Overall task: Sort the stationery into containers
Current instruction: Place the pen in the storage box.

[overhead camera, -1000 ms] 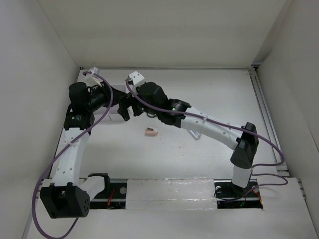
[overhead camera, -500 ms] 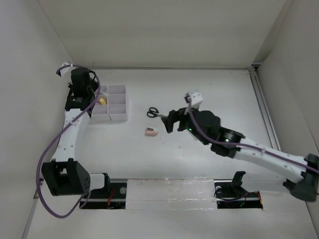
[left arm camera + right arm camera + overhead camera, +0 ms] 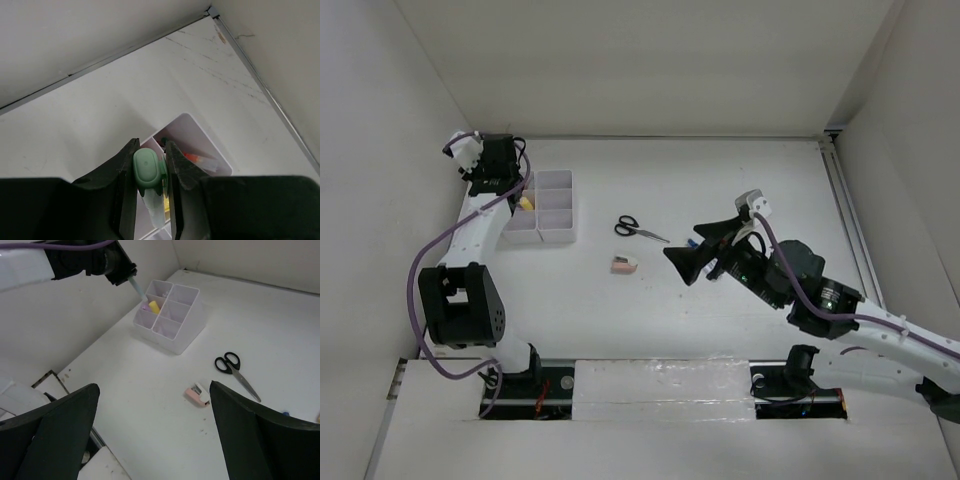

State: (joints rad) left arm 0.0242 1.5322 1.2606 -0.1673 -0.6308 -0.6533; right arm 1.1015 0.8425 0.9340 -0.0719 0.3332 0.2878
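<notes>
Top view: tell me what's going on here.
The left arm's fingers are shut on a green highlighter, holding it tip-down over the white organiser tray, which has a yellow item inside. The right arm's fingers are open and empty above the table, near the scissors and pink-white mini stapler, both unsorted.

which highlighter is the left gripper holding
The green highlighter, pinched in the left gripper over the organiser tray; the yellow highlighter lies in a tray compartment.
</notes>
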